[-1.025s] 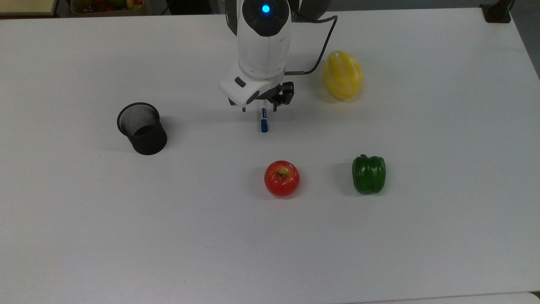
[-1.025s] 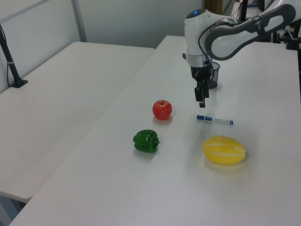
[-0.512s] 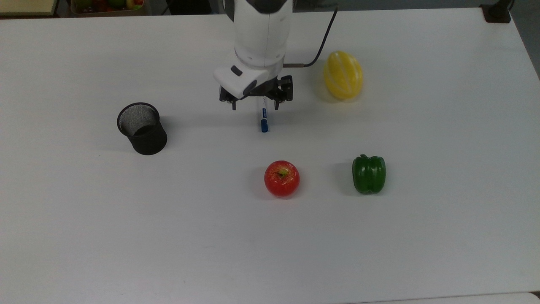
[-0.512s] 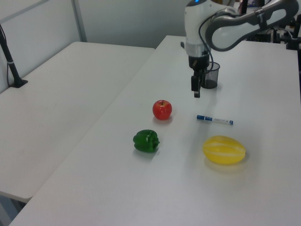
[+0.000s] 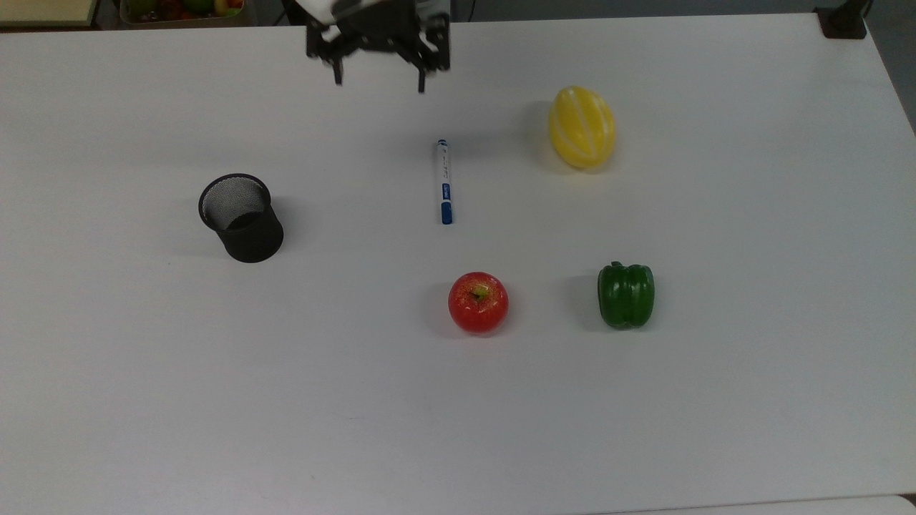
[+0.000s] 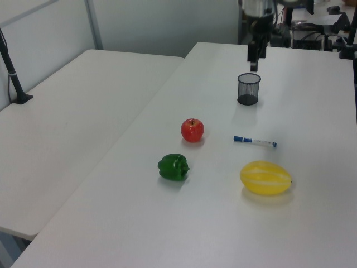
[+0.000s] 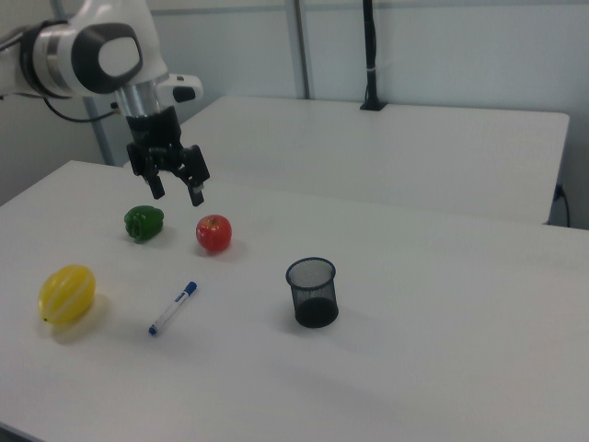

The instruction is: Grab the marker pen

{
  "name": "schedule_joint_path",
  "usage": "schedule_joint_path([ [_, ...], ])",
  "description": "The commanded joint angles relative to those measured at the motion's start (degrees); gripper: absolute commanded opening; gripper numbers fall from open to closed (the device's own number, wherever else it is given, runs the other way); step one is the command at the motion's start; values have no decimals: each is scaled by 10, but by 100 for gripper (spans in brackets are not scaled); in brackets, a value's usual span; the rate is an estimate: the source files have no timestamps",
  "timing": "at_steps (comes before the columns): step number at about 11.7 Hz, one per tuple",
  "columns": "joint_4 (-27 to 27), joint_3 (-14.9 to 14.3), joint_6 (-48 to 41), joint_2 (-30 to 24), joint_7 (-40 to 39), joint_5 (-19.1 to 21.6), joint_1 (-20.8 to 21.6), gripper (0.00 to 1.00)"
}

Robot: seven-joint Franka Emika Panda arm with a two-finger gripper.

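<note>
The marker pen (image 5: 444, 181) lies flat on the white table (image 5: 143, 400), a white barrel with a blue cap toward the apple. It also shows in the left view (image 6: 254, 142) and the right view (image 7: 173, 308). My gripper (image 5: 378, 79) hangs high above the table near the top view's upper edge, well clear of the marker pen. Its fingers are spread apart and nothing is between them. The right view shows the gripper (image 7: 177, 191) open in the air above the fruit. In the left view, the gripper (image 6: 256, 53) is seen above the black cup.
A black mesh pen cup (image 5: 240, 217) stands at the top view's left. A red apple (image 5: 478, 302) and a green pepper (image 5: 626, 294) sit in front of the marker pen. A yellow melon (image 5: 582, 126) lies to its right in the top view.
My gripper has risen from just over the marker pen and pulled back toward the top view's upper edge. The marker pen has stayed in place on the table.
</note>
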Motion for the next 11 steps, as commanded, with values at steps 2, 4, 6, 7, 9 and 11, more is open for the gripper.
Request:
schedule_joint_path([
  [2, -18, -6, -48, -58, -11, -4, -21, 100],
  [4, -18, -6, -51, -63, -19, -2, -26, 100],
  [6, -18, -2, -48, -62, -19, 2, -28, 100],
  [7, -18, 7, -44, -61, -19, 6, -45, 100],
  [9, -16, 44, -40, -54, -19, 5, -65, 100],
  [11, -17, 42, -35, -53, -11, 5, -48, 100],
])
